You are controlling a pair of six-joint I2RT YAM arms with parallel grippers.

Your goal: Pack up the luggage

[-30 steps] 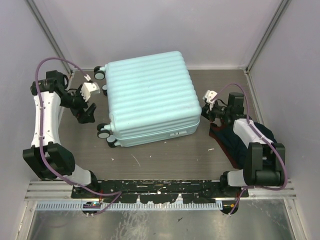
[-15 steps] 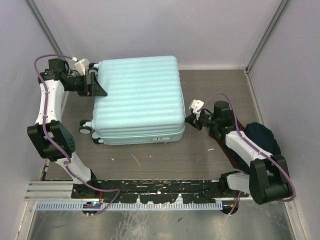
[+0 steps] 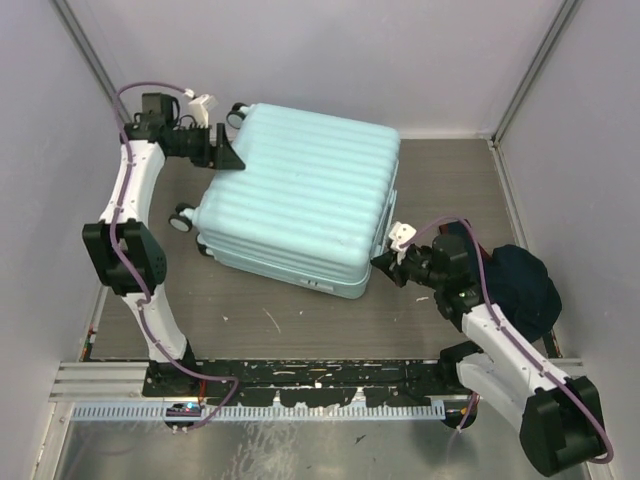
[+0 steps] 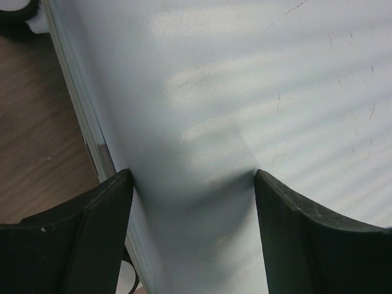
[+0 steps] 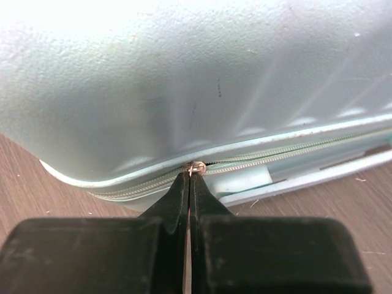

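The luggage [image 3: 300, 205] lies closed and flat mid-table, skewed, a pale mint ribbed shell with its wheels to the left. My left gripper [image 3: 222, 152] is at the middle of its left side. In the left wrist view the jaws stand wide [image 4: 193, 174], both fingers [image 4: 104, 208] against the rounded shell [image 4: 245, 92]. My right gripper [image 3: 383, 262] is at the near right corner. In the right wrist view it is shut [image 5: 190, 174] on the small metal zipper pull [image 5: 196, 167] in the seam of the shell [image 5: 184, 79].
A dark bundle of clothing [image 3: 520, 285] lies on the table at the right, behind my right arm. Small dark wheels [image 3: 183, 215] stick out of the suitcase's left side. Grey walls close in the table at left, back and right.
The suitcase has swung round and shifted; its near right corner now points at my right arm. My left gripper moved to the middle of the left side and narrowed a little. The right stayed shut.
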